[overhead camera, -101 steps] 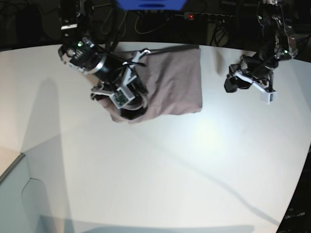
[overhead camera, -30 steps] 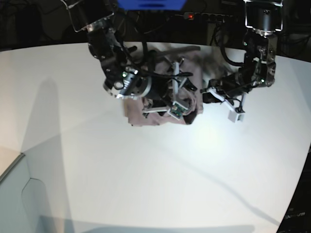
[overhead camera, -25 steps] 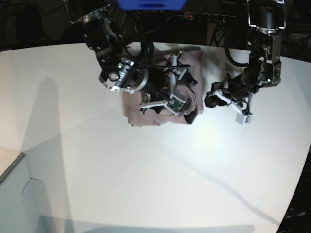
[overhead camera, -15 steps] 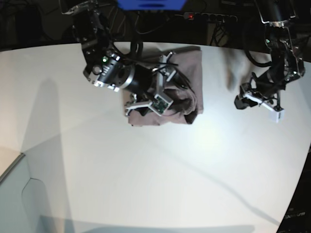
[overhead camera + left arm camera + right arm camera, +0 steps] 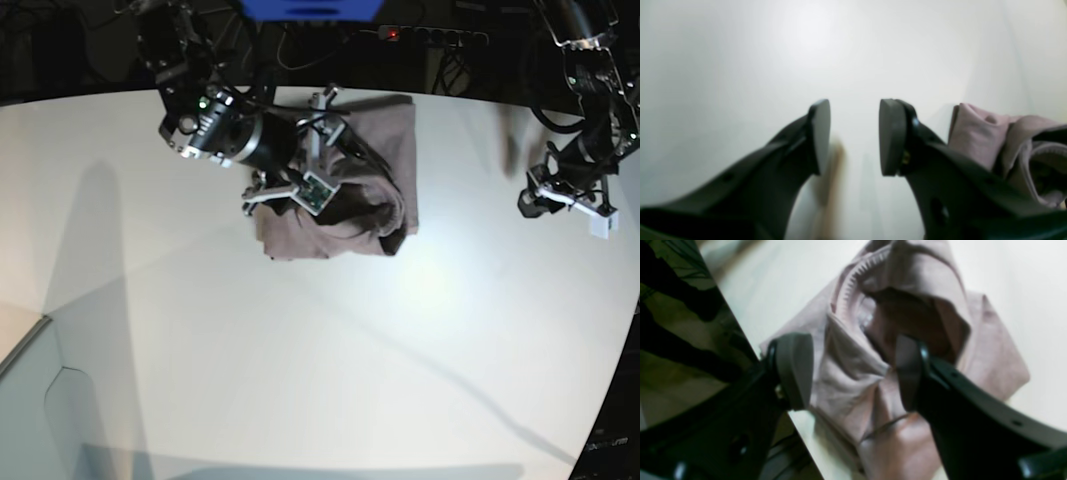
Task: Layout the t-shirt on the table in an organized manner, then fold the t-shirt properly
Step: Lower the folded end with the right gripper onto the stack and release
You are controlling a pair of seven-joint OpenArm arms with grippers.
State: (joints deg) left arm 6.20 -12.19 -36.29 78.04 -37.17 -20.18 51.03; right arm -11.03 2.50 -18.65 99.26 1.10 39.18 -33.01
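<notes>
Fold step under way: t-shirt [image 5: 345, 190] lies bunched, partly folded, near far bench [image 5: 300, 360] edge. Right gripper [image 5: 853, 371] fingers wide, empty, above collar. Left gripper [image 5: 853, 135] fingers apart, empty, over bare bench toward right edge. Next, likely: regrasp loose edge, flatten lump.
</notes>
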